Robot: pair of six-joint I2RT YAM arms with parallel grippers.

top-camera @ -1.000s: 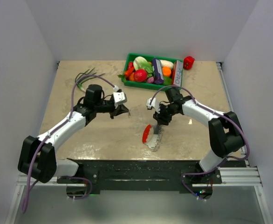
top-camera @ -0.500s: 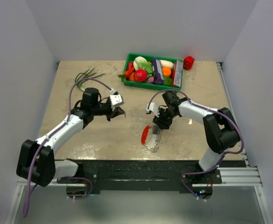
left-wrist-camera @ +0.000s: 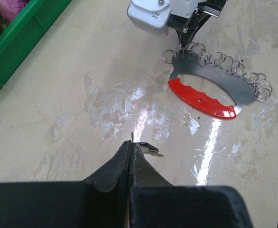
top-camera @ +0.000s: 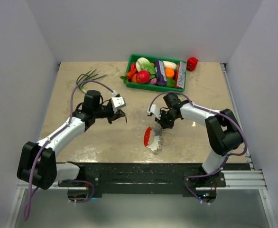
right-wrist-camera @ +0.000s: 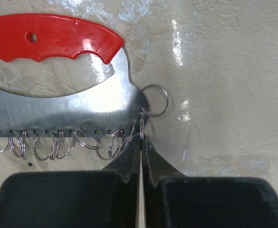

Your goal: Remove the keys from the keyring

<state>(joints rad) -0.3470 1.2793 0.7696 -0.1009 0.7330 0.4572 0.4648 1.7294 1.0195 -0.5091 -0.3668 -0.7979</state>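
Observation:
The keyring [top-camera: 156, 142] lies flat on the table near the front middle: a silvery crescent plate [right-wrist-camera: 72, 109] with a red curved tag [right-wrist-camera: 53, 35] and several small wire rings along one edge. My right gripper [right-wrist-camera: 141, 138] is shut, its tips pinching an edge-on ring [right-wrist-camera: 142, 124] at the plate's corner, beside a round ring [right-wrist-camera: 167, 100]. No keys show on those rings. My left gripper [left-wrist-camera: 132, 143] hovers to the plate's left, shut on a small flat metal piece [left-wrist-camera: 148, 148], seemingly a key. From the left wrist view the plate [left-wrist-camera: 205, 80] and red tag [left-wrist-camera: 200, 97] lie ahead.
A green bin [top-camera: 131, 81] of toy vegetables stands at the back middle, its corner [left-wrist-camera: 20, 38] also in the left wrist view. A red toy pepper [top-camera: 192, 63] sits behind its right end. Green onions [top-camera: 89, 77] lie at the back left.
My right gripper went from open to shut on the ring and eased left. The plate shifted slightly left. My left arm drew back a little to the left.

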